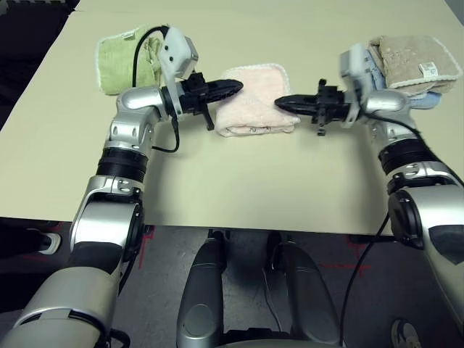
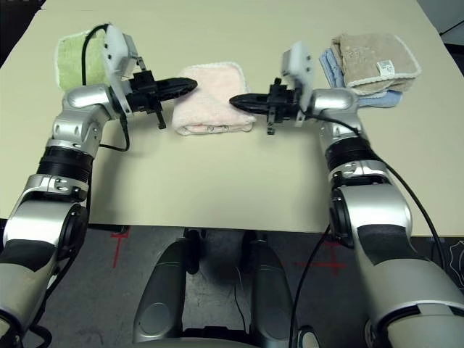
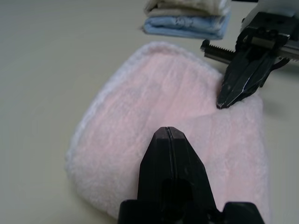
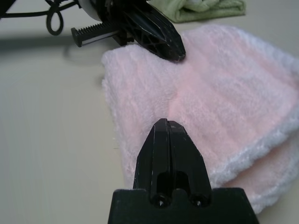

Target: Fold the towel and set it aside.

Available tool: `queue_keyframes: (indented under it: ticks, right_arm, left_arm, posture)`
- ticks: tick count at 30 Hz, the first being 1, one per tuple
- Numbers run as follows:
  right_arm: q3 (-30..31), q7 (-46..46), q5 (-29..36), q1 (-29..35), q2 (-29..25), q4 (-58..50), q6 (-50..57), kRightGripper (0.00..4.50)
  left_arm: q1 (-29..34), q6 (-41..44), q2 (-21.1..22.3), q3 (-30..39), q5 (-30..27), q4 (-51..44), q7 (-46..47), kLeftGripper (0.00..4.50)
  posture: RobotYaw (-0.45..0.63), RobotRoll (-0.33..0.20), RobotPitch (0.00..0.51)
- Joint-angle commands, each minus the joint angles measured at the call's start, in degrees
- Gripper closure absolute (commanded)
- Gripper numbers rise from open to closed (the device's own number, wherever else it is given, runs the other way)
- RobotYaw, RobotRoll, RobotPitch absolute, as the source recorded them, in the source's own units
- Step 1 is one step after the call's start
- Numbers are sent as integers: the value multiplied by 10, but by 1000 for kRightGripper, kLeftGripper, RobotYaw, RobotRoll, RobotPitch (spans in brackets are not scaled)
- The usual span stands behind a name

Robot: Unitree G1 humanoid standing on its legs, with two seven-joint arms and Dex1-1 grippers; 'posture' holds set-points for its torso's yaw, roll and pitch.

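The towel (image 1: pixel 255 101) lies already folded into a thick pink pad in the upper middle of the left eye view, on the table (image 1: pixel 239 188), so I judge the folding done and only the setting aside left. The left gripper (image 1: pixel 233 88) and the right gripper (image 1: pixel 281 104) point at each other from either side of it, each with its fingers pressed together and holding nothing (their tips sit over opposite ends of the pad, as if to flatten or nudge it). A green towel (image 1: pixel 128 59) at upper left and a beige and blue stack (image 1: pixel 413 64) at upper right probably mark where finished ones go.
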Motion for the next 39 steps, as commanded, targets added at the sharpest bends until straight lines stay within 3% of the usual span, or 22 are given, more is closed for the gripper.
queue_keyframes:
  ticks: [1,10,18,24,28,39]
  right_arm:
    - [13,-43,-29,11,14,32,4,4500]
    - [21,-108,-63,32,18,66,29,4500]
    - [-68,-37,37,-9,26,36,51,4500]
    - [-91,-156,37,-50,42,43,80,4500]
    - [-75,-227,11,-59,59,45,90,4500]
    - [-21,-354,-64,-38,95,59,136,4500]
  left_arm:
    - [5,-16,4,-9,31,42,5,4458]
    - [18,-43,7,-10,68,88,14,4458]
    - [-16,-34,4,24,38,56,4,4458]
    - [-56,-11,-20,49,29,63,43,4458]
    - [-71,-6,-39,62,35,88,123,4458]
    - [-48,-4,-51,46,63,135,173,4458]
  posture:
    - [70,0,291]
    - [78,0,286]
    - [73,0,278]
    - [67,0,280]
    - [66,0,283]
    - [62,0,289]
